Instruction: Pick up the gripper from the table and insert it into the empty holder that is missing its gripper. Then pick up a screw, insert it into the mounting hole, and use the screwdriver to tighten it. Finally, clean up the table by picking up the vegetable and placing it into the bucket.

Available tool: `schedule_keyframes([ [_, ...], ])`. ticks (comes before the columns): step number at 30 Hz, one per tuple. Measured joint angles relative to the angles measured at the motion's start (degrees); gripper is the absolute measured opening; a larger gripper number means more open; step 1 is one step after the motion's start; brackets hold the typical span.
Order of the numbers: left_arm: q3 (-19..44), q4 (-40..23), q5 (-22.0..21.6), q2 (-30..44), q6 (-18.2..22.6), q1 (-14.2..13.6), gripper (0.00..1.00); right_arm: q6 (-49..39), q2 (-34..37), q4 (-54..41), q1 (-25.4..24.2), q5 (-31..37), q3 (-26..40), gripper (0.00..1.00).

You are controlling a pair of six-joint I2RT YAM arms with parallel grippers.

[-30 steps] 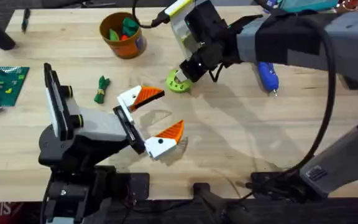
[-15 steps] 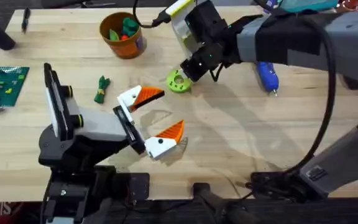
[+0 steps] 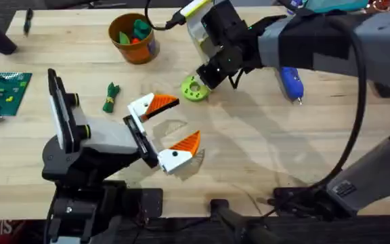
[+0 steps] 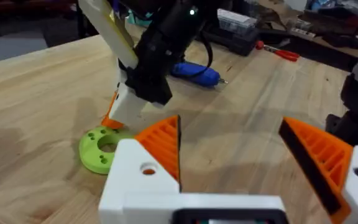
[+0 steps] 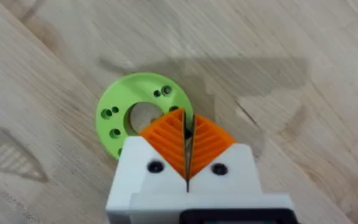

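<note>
While my right gripper (image 5: 188, 146) hangs pinched closed over the lime-green disc (image 3: 194, 88) on the wooden table (image 3: 249, 149), my left gripper (image 3: 171, 125) rests spread open nearby; the screwdriver (image 3: 290, 83) lies beyond the right gripper, the bucket (image 3: 135, 39) farther off.

A pale wooden table (image 3: 263, 156) stands with cluttered dark equipment behind its far edge.

Barely any shift: right gripper (image 3: 202, 81), fingers pressed together, now lifted a touch and nudged rightward over the lime-green disc (image 3: 193, 89), no longer quite so low upon its rim.
</note>
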Motion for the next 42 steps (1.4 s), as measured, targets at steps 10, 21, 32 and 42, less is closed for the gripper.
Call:
schedule_keyframes([
  [10, 0.0, 0.0, 0.0, 0.0, 0.0, 0.0, 0.986, 0.0, -0.02, -7.1, 0.1, -0.69, 5.25, 0.003],
  [21, 0.0, 0.0, 0.0, 0.0, 0.0, 0.0, 0.985, 0.0, -0.02, -9.68, 0.1, -0.9, 7.47, 0.003],
  [32, 0.0, 0.0, 0.0, 0.0, 0.0, 0.0, 0.986, 0.0, -0.02, -11.37, 0.1, -0.95, 7.47, 0.133],
  [42, 0.0, 0.0, -0.02, 0.0, 0.0, 0.0, 0.986, 0.0, 0.08, -11.35, 0.1, -0.95, 7.47, 0.199],
])
